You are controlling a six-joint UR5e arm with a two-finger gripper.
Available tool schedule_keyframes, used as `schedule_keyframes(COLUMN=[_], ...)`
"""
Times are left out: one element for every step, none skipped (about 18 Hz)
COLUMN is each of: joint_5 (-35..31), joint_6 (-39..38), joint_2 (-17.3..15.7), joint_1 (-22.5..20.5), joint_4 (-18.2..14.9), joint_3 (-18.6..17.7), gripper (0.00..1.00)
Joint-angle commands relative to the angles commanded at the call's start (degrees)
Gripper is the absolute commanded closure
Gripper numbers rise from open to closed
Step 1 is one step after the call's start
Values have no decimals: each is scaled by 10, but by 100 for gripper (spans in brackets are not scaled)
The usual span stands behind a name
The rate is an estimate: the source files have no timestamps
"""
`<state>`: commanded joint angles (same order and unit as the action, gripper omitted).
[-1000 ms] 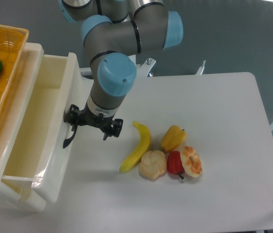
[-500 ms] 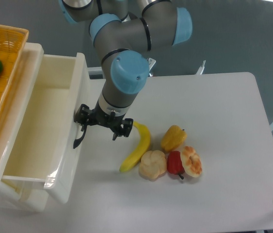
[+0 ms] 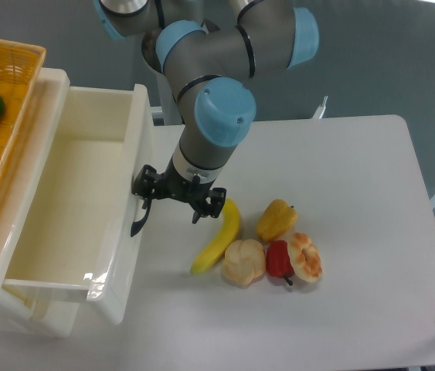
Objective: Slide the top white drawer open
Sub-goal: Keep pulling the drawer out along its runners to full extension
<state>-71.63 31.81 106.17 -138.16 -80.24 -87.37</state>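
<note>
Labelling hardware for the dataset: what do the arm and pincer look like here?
The arm is made of grey cylindrical links with rounded light-blue joint caps and thin black seam rings. The wrist narrows to a pale collar above a small black pincer with short black fingers. No cables visible.

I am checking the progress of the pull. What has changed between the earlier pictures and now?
The top white drawer has slid further out, its front moving right across the picture toward the food. The gripper moved right with it, staying at the black handle; whether it clamps the handle cannot be told. The banana, the peppers and the orange basket did not move.
</note>
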Motion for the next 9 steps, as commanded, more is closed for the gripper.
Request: schedule_keyframes(joint_5=[-1,-1,-1,-1,-1,-1,-1,-1,-1], joint_6=[4,6,11,14,16,16,16,16,16], joint_2=[0,0,0,0,0,0,0,0,1], joint_1=[-2,-6,-10,-10,-12,-13,-13,-14,-14], joint_4=[0,0,0,0,0,-1,-1,-1,-1], joint_3=[1,1,1,1,1,1,2,2,2], gripper=[0,0,0,0,0,0,0,0,0])
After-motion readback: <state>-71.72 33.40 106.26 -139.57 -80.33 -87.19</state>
